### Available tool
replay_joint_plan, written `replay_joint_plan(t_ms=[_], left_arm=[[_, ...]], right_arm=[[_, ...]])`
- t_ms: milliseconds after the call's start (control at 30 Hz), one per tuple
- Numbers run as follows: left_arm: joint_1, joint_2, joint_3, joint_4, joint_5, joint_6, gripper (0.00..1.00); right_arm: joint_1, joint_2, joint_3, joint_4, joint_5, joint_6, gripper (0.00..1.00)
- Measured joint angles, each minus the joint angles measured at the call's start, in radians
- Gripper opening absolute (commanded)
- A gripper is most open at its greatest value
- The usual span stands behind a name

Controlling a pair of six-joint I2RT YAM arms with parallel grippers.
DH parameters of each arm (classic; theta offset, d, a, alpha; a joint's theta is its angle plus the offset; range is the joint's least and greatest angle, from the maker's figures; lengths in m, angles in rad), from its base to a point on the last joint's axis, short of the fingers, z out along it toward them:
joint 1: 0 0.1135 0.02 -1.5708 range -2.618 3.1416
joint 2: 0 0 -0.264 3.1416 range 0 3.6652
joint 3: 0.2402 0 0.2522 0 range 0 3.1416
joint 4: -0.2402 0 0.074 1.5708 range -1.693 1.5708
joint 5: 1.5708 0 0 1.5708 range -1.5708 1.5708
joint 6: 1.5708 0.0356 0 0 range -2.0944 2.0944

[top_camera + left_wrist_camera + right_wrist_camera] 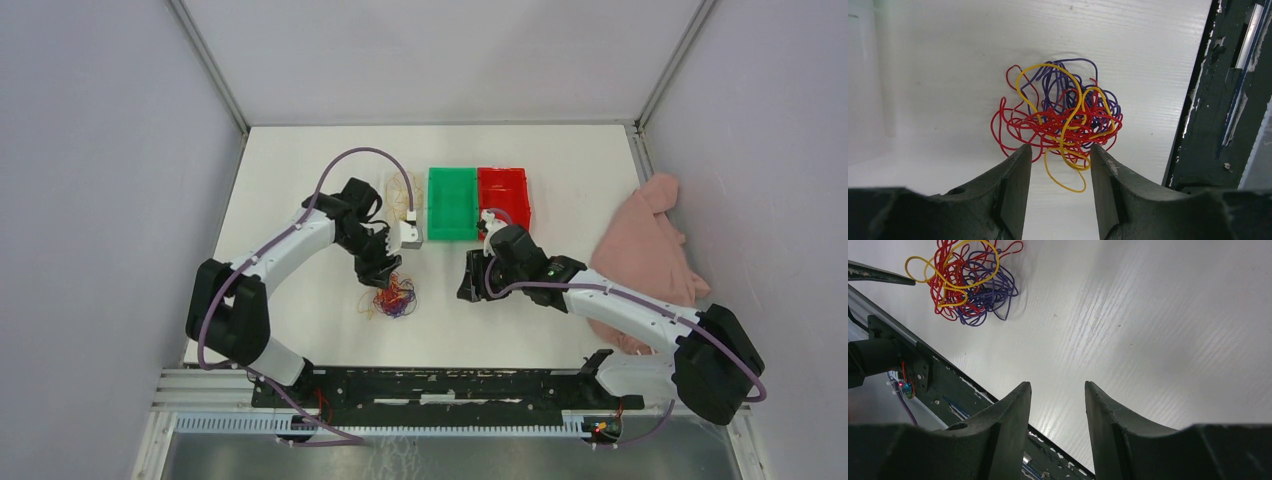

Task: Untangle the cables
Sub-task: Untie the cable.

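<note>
Three colours of wire make up one heap. The cables (392,298) lie together on the table (300,180), and from the top camera they read only as a small bright knot.

The left wrist camera sorts them out. Yellow wire (1048,65), red wire (1048,120) and blue-purple wire (1048,85) loop through one another. How many strands there are of each colour cannot be counted.

The left gripper (380,270) hangs just over the far edge of the heap. In its own view the left gripper (1060,155) has its two fingers spread and grips nothing. One yellow loop shows on the table in the gap between them. Whether a fingertip touches the wire cannot be told.

To the right of the heap and apart from it sits the right gripper (468,283). In its own view the right gripper (1055,390) has its fingers parted over bare table and holds nothing. That camera catches the cables (965,282) in its upper left corner, with purple on the near side, and the dark rail (948,375) running below them.

Only the top camera shows the rest. Two bins stand beyond the heap and to its right, one green bin (452,203) and one red bin (505,195), side by side and touching. One pink cloth (645,250) lies farthest right of the heap, partly under the right arm.
</note>
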Motion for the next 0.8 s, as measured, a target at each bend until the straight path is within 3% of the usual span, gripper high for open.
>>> replay_joint_plan(t_ms=[67,200,300,500,800], left_arm=[[0.000,0.000,-0.003,-0.003,0.001,0.008,0.43],[0.000,0.000,-0.033,0.021,-0.006,0.010,0.13],[-0.002,0.000,-0.052,0.051,-0.023,0.007,0.05],[-0.004,-0.024,-0.066,0.106,-0.058,-0.013,0.03],[-0.005,-0.201,0.125,0.030,-0.057,-0.068,0.03]], right_arm=[[0.000,0.000,0.003,-0.012,0.000,0.000,0.48],[0.002,0.000,0.005,-0.023,0.002,0.001,0.45],[0.002,0.000,0.009,-0.022,0.010,0.000,0.47],[0.007,0.000,0.033,0.037,0.030,-0.001,0.62],[0.055,-0.003,0.007,0.371,0.053,-0.079,0.67]])
